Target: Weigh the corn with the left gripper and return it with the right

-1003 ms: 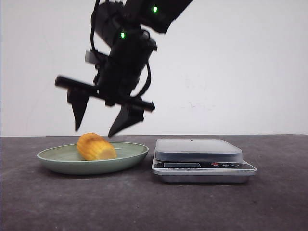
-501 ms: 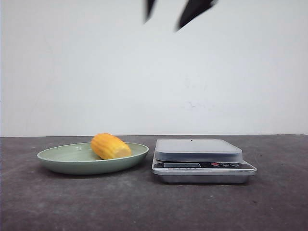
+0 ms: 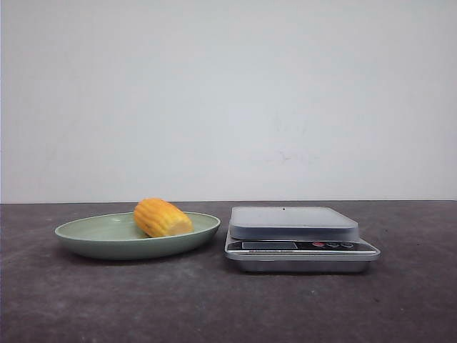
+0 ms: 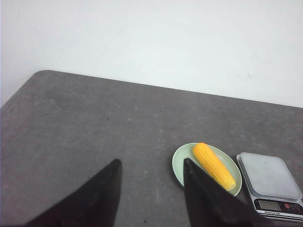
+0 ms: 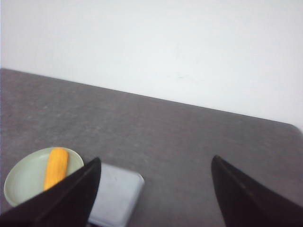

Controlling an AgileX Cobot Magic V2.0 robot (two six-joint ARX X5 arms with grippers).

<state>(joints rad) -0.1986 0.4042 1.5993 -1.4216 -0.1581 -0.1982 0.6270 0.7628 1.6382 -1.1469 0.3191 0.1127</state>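
The yellow-orange corn (image 3: 163,218) lies on the pale green plate (image 3: 86,236), left of the silver kitchen scale (image 3: 300,239). It also shows in the left wrist view (image 4: 214,166) and in the right wrist view (image 5: 56,167). No gripper shows in the front view. My left gripper (image 4: 151,163) is open and empty, high above the table, with the plate (image 4: 179,163) beside one finger. My right gripper (image 5: 156,161) is wide open and empty, high above the scale (image 5: 116,194).
The dark grey table (image 3: 228,307) runs to a white wall behind. The scale's display and buttons (image 3: 300,246) face the front. The table's rounded far corner shows in the left wrist view (image 4: 42,73).
The arm that hung open over the plate has risen up and out of the front view. The corn has rolled a little to the right on the plate.
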